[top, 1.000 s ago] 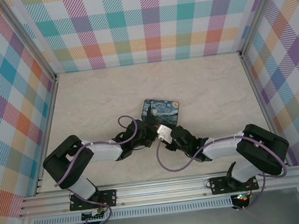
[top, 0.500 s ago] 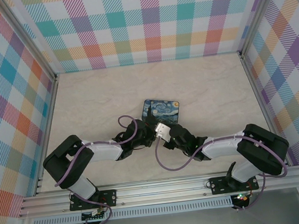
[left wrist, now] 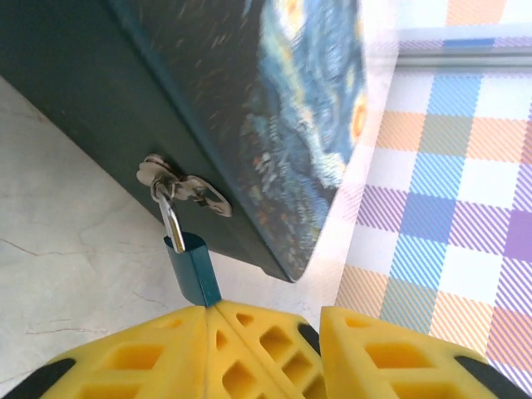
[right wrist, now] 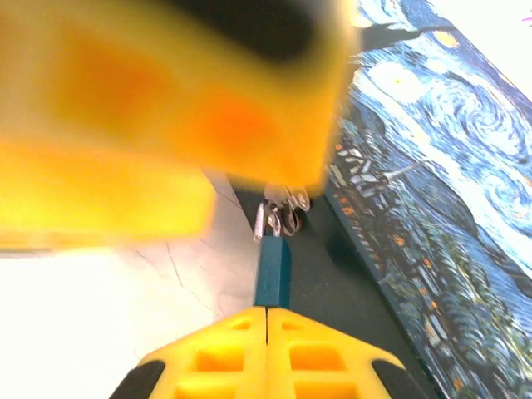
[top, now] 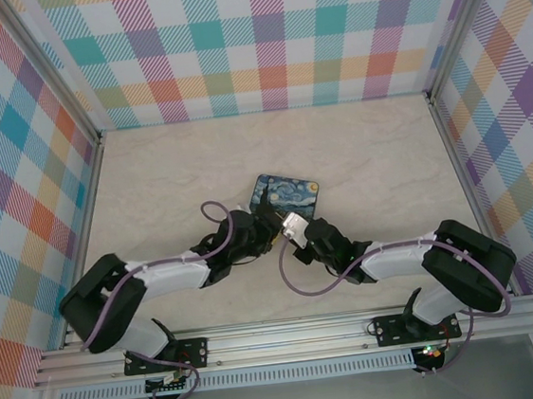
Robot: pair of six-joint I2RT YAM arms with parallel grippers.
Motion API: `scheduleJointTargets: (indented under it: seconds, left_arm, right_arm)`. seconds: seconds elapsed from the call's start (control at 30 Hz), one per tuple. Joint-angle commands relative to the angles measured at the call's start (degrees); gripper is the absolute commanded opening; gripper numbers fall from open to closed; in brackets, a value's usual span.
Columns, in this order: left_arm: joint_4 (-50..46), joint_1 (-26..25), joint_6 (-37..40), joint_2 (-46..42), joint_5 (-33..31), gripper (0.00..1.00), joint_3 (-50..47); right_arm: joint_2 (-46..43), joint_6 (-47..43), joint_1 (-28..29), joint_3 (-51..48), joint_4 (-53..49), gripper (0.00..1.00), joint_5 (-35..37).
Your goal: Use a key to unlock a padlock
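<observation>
Right wrist view: the padlock [right wrist: 272, 270] stands at lower centre. Its blue body is pinched between the closed fingers of the right gripper [right wrist: 266, 320], and its shackle is threaded through the hasp [right wrist: 281, 208] of the painted tin [right wrist: 432, 208]. Along the bottom of the left wrist view, the left gripper [left wrist: 264, 324] has its jaws parted.

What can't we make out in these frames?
- Key: too small to pick out in the top view; left tool and right tool crowd the tin's near edge.
- Keyhole: padlock's lower end buried between yellow fingers, both wrist views.
- Shackle locked or popped: one leg shows in left wrist, blurred in right wrist.
- Tin: cropped by frame edges in both wrist views.
</observation>
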Motion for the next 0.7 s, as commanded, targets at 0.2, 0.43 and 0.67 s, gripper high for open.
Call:
scheduleJointTargets:
  seconds: [0.2, 0.43, 0.67]
  left_arm:
    - [-14.8, 4.9, 8.3, -14.3, -4.4, 0.52, -1.1]
    - [-20.0, 16.0, 17.0, -13.5, 0.7, 0.76, 2.3]
    - [-20.0, 20.2, 26.0, -2.7, 7.0, 0.98, 10.3]
  right_arm:
    - [1.6, 8.6, -2.0, -2.4, 0.6, 0.0, -7.9]
    - [1.3, 13.0, -5.5, -3.3, 2.3, 0.0, -15.1]
    - [0.9, 16.4, -8.9, -2.4, 0.2, 0.0, -20.9]
